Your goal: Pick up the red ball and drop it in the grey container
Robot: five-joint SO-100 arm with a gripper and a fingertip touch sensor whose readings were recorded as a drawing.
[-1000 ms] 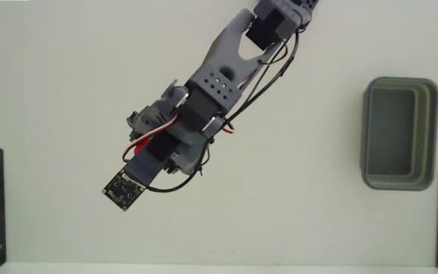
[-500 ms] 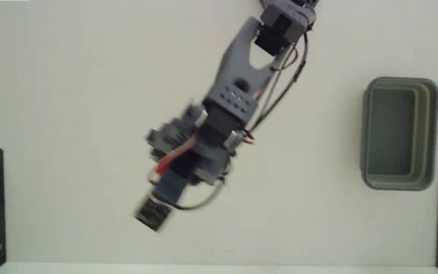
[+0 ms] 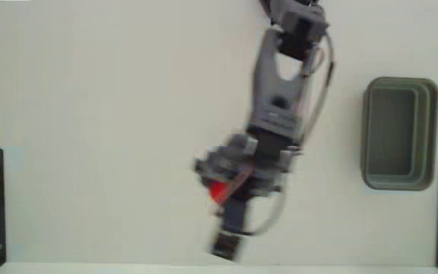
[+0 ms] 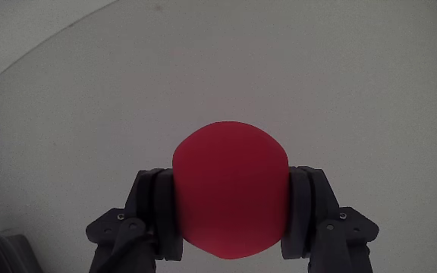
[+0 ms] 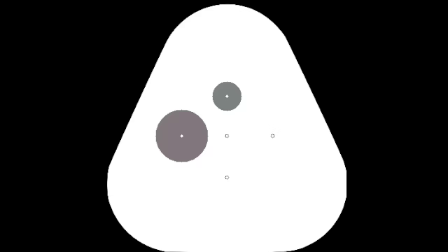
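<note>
Between the pads, the gripper is clasping the ball.
Container is sitting right, well apart, open table lying left.

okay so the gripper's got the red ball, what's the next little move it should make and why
Probably carry it right in the fixed view toward the grey container, keeping the grip closed. In the wrist view the red ball sits squeezed between both fingers of the gripper, so the grasp looks secure, while the fixed view shows the arm well left of the container, which looks empty.
</note>
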